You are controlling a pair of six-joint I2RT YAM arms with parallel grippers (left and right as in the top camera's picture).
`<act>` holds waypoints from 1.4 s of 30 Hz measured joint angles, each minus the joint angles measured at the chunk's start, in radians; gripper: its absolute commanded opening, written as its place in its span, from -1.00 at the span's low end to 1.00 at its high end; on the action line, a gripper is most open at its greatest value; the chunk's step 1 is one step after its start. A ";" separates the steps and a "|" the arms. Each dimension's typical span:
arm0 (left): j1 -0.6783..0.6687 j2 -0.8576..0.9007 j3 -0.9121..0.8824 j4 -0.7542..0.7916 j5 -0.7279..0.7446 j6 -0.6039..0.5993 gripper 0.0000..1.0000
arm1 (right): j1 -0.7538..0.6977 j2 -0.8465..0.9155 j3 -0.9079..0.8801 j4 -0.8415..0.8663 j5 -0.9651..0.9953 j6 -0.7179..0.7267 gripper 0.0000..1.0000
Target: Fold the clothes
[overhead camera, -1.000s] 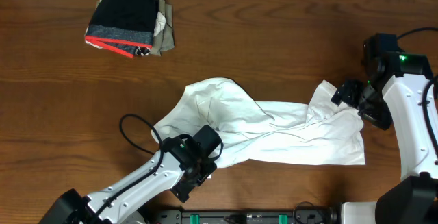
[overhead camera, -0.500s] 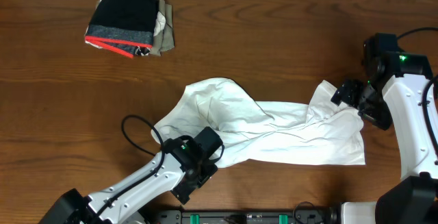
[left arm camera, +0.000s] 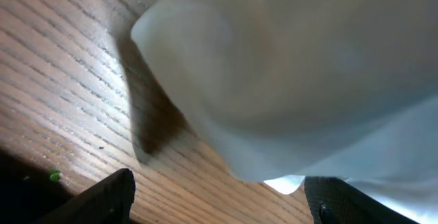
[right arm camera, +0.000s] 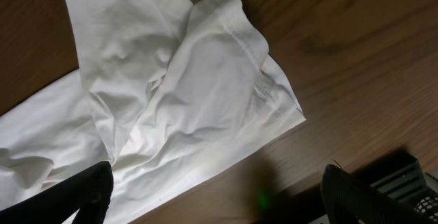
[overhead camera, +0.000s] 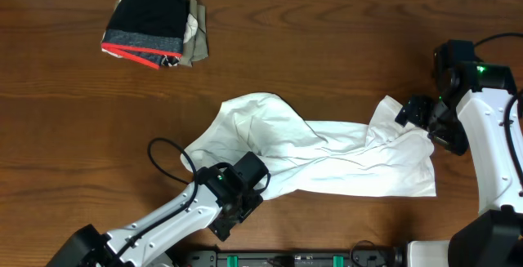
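The large white short-sleeved shirt of thin, wrinkled cloth lies bunched in a long rumpled band across the middle and right of the brown wooden worktop; it is neither spread flat nor folded, so I judge the step in hand to be the taking hold of its ends for laying it out. A small stack of folded dark garments, black on top with grey and red bands, sits well apart at the far left corner. The left pincer stands wide open and empty at the shirt's near left edge, the cloth bulging just ahead of its fingers; the right pincer is likewise wide open, holding nothing, over the sleeve end on the right. The next move probably calls for the left pincer alone to close on the cloth, while the right stays still.
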 measured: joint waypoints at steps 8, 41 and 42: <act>0.000 0.060 0.012 0.010 0.006 0.000 0.59 | 0.000 0.000 0.000 -0.002 -0.001 -0.007 0.90; 0.305 0.092 0.021 -0.038 0.087 0.235 -0.88 | 0.000 0.000 0.000 -0.039 -0.003 0.015 0.98; 0.334 0.092 0.021 -0.045 0.087 0.257 -0.88 | 0.000 0.000 -0.001 -0.040 -0.002 0.021 0.99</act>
